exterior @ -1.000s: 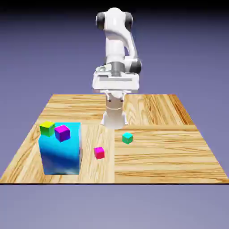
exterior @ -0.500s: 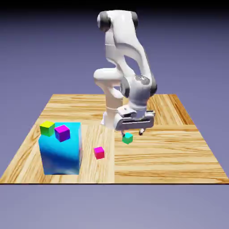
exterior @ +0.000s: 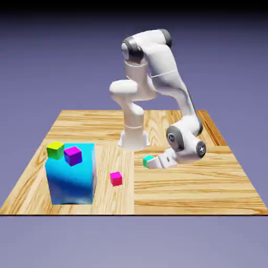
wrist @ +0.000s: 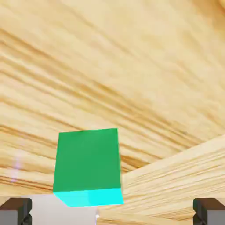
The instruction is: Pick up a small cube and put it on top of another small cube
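two small grey fingers [wrist: 16, 212] stand wide apart, with nothing gripped that i can make out. from where i'm standing, the small teal-green cube [exterior: 148, 160] sits on the wooden desk [exterior: 199, 193], right by the white hand [exterior: 162, 159], roughly toward nine o'clock of it in the exterior view. the hand hides part of the cube from me there, so whether they touch i can't tell.

seen down the hand, it's clearer: the cube lies toward eleven o'clock from the middle of the gap, ahead of the fingertips and nearer the left-hand one in that view. so the next move, i'd say, is to bring the gap over toward eleven before closing. being a cube, it has no long axis to fuss about; its sides look nearly square to the fingers, so only a little turn seems called for. closing off-centre could shove it sideways.

the pink-magenta cube [exterior: 116, 179] lies well apart, toward eight o'clock of the teal-green one in the exterior view.
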Available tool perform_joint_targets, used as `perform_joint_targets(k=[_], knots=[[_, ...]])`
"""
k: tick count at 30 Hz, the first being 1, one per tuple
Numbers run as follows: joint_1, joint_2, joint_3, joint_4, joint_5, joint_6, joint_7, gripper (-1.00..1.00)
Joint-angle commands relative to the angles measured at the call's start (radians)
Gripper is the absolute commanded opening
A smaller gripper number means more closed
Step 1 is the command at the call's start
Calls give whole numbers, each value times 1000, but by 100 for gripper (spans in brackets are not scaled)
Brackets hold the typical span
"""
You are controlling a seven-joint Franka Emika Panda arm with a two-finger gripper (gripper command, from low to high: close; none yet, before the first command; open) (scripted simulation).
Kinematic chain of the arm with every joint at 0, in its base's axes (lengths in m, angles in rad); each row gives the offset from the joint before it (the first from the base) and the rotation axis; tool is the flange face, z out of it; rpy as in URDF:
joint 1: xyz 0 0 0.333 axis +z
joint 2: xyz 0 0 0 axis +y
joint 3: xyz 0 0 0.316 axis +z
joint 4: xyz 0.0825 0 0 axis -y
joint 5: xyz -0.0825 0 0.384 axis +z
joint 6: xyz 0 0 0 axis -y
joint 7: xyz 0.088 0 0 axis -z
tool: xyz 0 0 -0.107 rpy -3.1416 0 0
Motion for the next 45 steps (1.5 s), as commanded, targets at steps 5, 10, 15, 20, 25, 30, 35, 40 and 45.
perform_joint_targets(k=[5, 10, 15, 20, 25, 30, 35, 40, 45], knots=[[-10, 67, -45, -81, -71, 120, 42, 0], [-4, 34, -18, -34, -33, 48, 19, -100], [17, -50, -73, 27, -102, -10, -158, -100], [42, -171, -237, 29, -297, 34, -376, -100], [67, -291, -401, 31, -492, 78, -593, -100], [92, -412, -565, 34, -687, 122, -811, -100], [118, -532, -729, 36, -882, 166, -1028, -100], [129, -653, -905, -53, -1060, 293, -1032, -100], [82, -564, -987, -45, -1157, 431, -956, -100]])
